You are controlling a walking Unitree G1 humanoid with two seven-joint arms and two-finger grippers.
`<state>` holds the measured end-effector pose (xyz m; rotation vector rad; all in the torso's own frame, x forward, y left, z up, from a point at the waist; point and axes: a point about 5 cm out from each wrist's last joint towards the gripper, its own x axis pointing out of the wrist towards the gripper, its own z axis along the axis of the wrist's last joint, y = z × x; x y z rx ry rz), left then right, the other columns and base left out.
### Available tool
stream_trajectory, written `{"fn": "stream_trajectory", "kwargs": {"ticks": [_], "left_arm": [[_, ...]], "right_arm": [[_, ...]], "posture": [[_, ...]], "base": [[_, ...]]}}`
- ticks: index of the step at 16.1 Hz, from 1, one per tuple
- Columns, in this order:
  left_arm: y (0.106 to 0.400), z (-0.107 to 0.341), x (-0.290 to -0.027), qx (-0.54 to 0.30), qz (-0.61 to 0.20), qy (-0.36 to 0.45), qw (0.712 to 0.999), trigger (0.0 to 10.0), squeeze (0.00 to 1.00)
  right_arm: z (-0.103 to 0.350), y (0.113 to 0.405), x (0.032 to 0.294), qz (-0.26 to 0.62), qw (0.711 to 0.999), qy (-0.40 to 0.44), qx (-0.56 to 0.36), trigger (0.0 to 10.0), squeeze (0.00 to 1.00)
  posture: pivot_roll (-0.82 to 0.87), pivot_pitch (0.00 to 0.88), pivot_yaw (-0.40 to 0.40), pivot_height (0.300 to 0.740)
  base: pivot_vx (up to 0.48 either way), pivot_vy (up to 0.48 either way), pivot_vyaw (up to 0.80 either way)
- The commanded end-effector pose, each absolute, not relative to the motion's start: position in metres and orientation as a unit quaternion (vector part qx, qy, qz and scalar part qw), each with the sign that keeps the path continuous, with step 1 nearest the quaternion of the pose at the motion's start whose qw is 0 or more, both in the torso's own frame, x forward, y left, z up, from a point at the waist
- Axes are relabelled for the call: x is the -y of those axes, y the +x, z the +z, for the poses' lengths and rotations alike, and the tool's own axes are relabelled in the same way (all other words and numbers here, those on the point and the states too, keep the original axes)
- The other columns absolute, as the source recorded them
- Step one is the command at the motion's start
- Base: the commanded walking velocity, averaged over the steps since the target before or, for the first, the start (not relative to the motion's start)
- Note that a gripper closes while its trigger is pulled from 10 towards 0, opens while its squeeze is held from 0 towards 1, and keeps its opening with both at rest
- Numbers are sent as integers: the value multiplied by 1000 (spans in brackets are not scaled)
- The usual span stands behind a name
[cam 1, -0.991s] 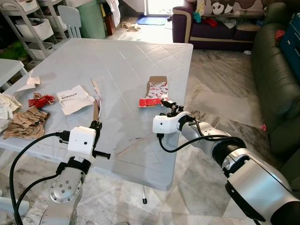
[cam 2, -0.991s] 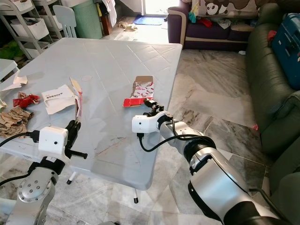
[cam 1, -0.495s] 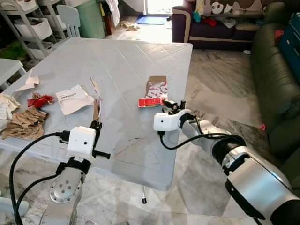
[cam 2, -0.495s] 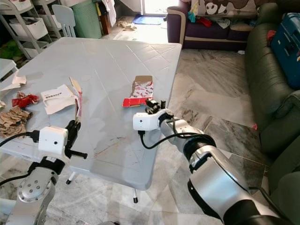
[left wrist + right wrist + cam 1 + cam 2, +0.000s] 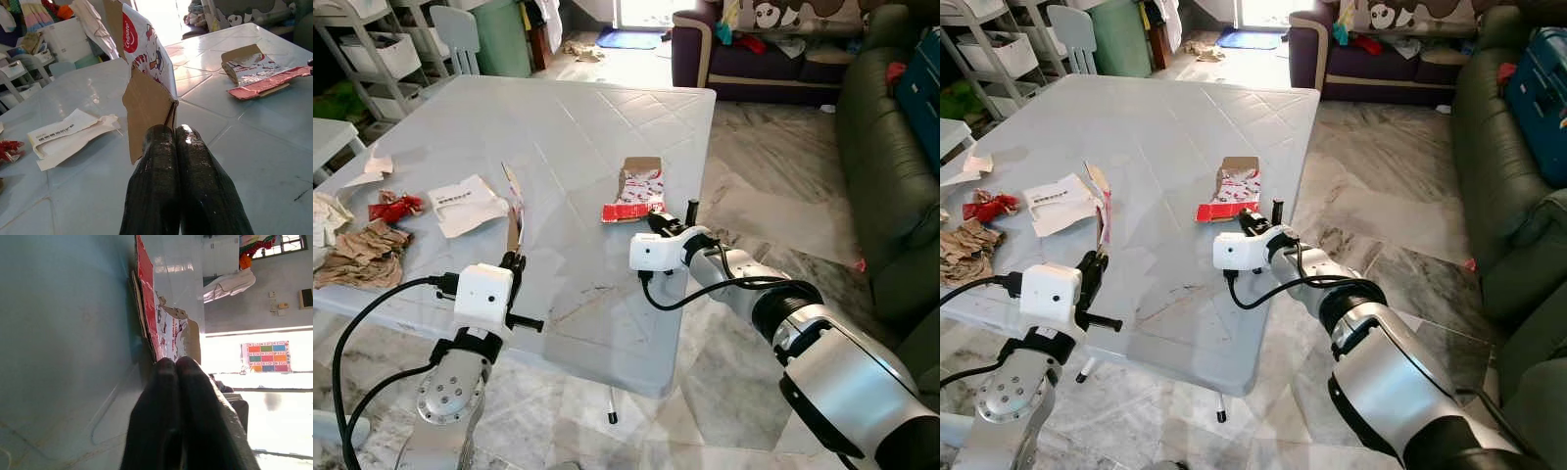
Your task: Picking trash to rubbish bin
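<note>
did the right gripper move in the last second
Yes, slightly. The right gripper was just right of the red and white carton's near end; now it sits closer in, fingers shut, at that end on the table.

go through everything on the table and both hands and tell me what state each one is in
left hand: shut on Colgate carton
Colgate carton: torn open, held upright
right hand: shut, at red carton's edge
red carton: flattened, lying on table
white envelope: torn, lying flat
brown paper: crumpled

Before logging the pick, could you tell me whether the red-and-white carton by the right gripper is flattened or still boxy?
Flattened: the red-and-white carton lies flat on the pale table, one end flap open.
</note>
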<state>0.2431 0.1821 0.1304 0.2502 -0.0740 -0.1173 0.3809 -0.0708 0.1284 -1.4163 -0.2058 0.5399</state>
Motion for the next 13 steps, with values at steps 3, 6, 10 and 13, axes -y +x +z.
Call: {"fn": "stream_trajectory", "kwargs": {"ticks": [3,6,10,13], "left_arm": [[243,133,-185,41,-48,130,990,0,0],[246,134,-184,46,-46,127,990,0,0],[263,145,-176,74,-47,108,990,0,0],[278,148,-170,87,-49,102,990,0,0]], "right_arm": [[134,383,67,244,722,-640,99,0,0],[139,385,68,237,736,-625,104,0,0],[161,392,79,214,846,-477,101,10000,1000],[170,391,94,212,888,-389,122,10000,1000]], "posture": [[270,81,2,740],[259,69,2,740],[210,49,6,740],[141,21,18,740]], "base": [[0,0,0],[0,0,0],[0,0,0],[0,0,0]]}}
